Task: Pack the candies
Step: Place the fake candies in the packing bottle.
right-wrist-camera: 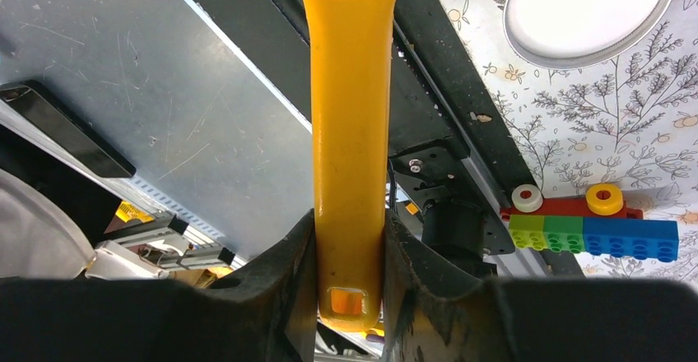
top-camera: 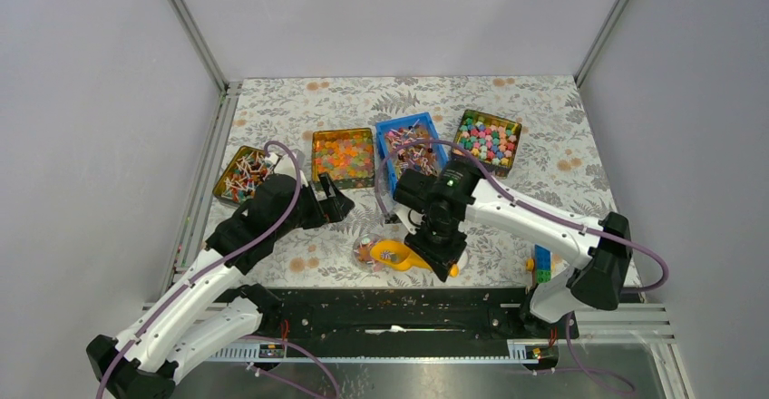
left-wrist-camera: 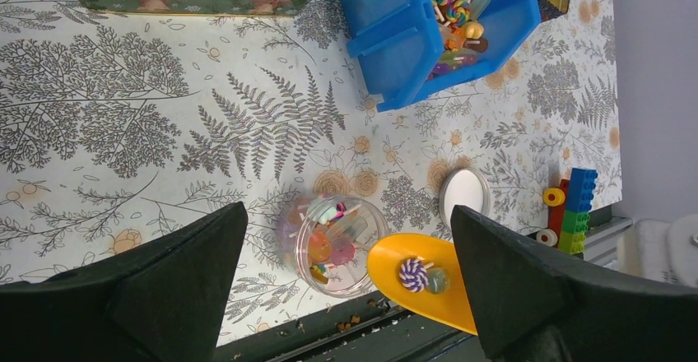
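The candies (top-camera: 413,154) lie in a blue bin (top-camera: 388,136) at mid-table, and they also show in the left wrist view (left-wrist-camera: 451,18). My right gripper (top-camera: 442,258) is shut on the handle of a yellow scoop (right-wrist-camera: 349,132), fingers (right-wrist-camera: 280,288) on both sides. The scoop bowl (left-wrist-camera: 418,278) holds a purple swirl candy (left-wrist-camera: 413,274) and a greyish one, right beside a clear round jar (left-wrist-camera: 342,245) with several sweets inside. My left gripper (top-camera: 334,198) is open and empty, hovering behind and to the left of the jar (top-camera: 368,252) and scoop (top-camera: 399,257).
The jar's white lid (left-wrist-camera: 464,193) lies right of the jar. A tin of orange jelly pieces (top-camera: 344,156), a tin of pastel sweets (top-camera: 488,139) and a tin of stick sweets (top-camera: 242,174) flank the bin. A toy brick stack (top-camera: 541,263) stands by the front rail (top-camera: 390,313).
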